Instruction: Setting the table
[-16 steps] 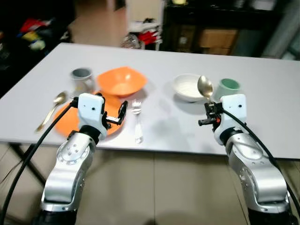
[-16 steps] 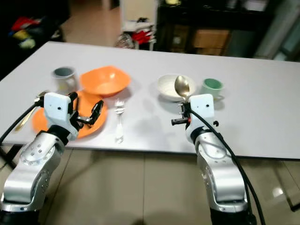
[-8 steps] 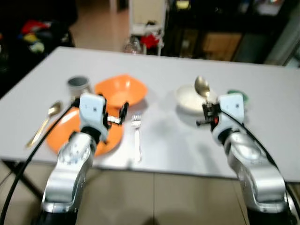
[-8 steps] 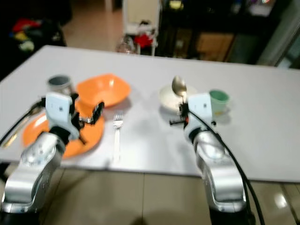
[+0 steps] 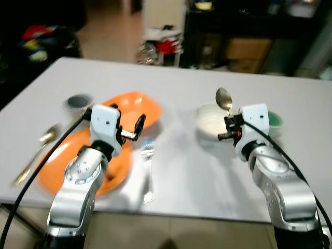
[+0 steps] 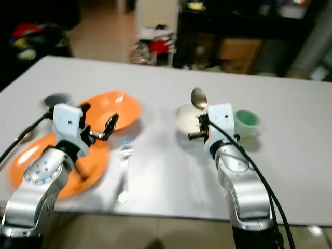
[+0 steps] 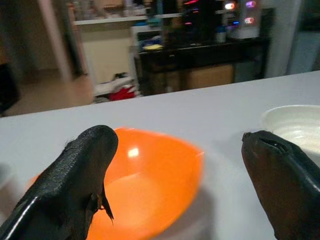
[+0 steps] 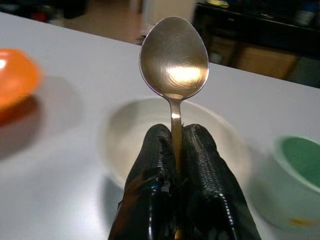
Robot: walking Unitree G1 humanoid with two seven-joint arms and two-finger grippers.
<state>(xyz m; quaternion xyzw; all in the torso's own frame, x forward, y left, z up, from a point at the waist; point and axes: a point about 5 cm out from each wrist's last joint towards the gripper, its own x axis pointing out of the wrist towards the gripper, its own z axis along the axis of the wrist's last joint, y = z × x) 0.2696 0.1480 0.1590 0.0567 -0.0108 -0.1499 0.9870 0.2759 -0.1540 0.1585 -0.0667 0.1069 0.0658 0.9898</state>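
1. my right end effector is clenched on the handle of a silver spoon, holding it upright with the bowl end up, above the near edge of the white bowl.
2. my left end effector is released, its two fingers spread wide with nothing between them, hovering well above the bench at the near right edge of the orange bowl.
3. the orange bowl sits on the left part of the bench, with the orange plate nearer me and a dark grey cup just to its left.
4. a fork lies on the bench just right of the plate, tines pointing far.
5. a second, gold spoon lies to the left of the plate.
6. a green cup stands just right of the white bowl.
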